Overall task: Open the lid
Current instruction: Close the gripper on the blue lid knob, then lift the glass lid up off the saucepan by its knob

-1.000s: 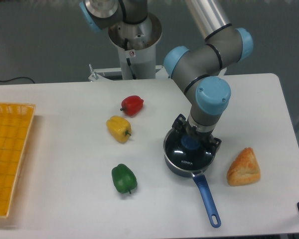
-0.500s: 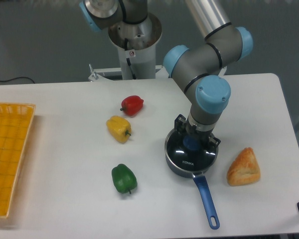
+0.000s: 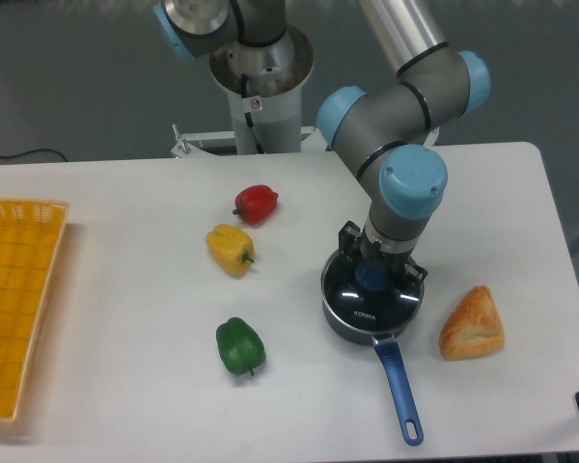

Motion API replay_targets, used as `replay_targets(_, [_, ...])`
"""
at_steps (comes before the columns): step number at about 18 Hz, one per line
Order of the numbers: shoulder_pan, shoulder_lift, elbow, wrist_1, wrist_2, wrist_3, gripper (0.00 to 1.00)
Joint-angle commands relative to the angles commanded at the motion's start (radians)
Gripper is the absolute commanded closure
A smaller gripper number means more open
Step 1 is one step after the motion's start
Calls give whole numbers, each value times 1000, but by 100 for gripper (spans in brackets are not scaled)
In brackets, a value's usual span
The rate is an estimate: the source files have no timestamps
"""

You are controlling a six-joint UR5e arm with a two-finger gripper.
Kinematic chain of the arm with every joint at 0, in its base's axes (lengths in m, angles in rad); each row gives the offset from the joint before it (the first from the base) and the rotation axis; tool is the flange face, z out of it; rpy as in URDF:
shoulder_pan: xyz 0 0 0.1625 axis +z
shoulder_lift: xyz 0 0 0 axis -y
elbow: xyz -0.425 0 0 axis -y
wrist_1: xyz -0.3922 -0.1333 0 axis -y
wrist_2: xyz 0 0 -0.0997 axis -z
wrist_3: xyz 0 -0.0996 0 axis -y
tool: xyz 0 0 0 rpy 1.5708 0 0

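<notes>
The glass lid (image 3: 372,299) with its metal rim and white "KONKA" lettering sits on the dark blue saucepan (image 3: 340,322), right of the table's centre. The pan's long blue handle (image 3: 398,391) points toward the front edge. My gripper (image 3: 372,277) reaches straight down onto the lid. Its fingers stand on either side of the blue centre knob (image 3: 371,279) and look closed on it. The lid rests level on the pan. The wrist hides the back part of the lid.
A red pepper (image 3: 257,204), a yellow pepper (image 3: 231,249) and a green pepper (image 3: 239,346) lie left of the pan. A piece of bread (image 3: 472,325) lies just right of it. A yellow basket (image 3: 14,289) stands at the left table edge (image 3: 270,453).
The saucepan with its lid has shifted slightly to the right and its handle has swung a little left. The gripper stayed over the knob.
</notes>
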Motion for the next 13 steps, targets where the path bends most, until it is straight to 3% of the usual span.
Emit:
replay_targets(6, [3,12,-2,-8,2,0,50])
replay_targets(13, [21,49,11,-66,5,29,50])
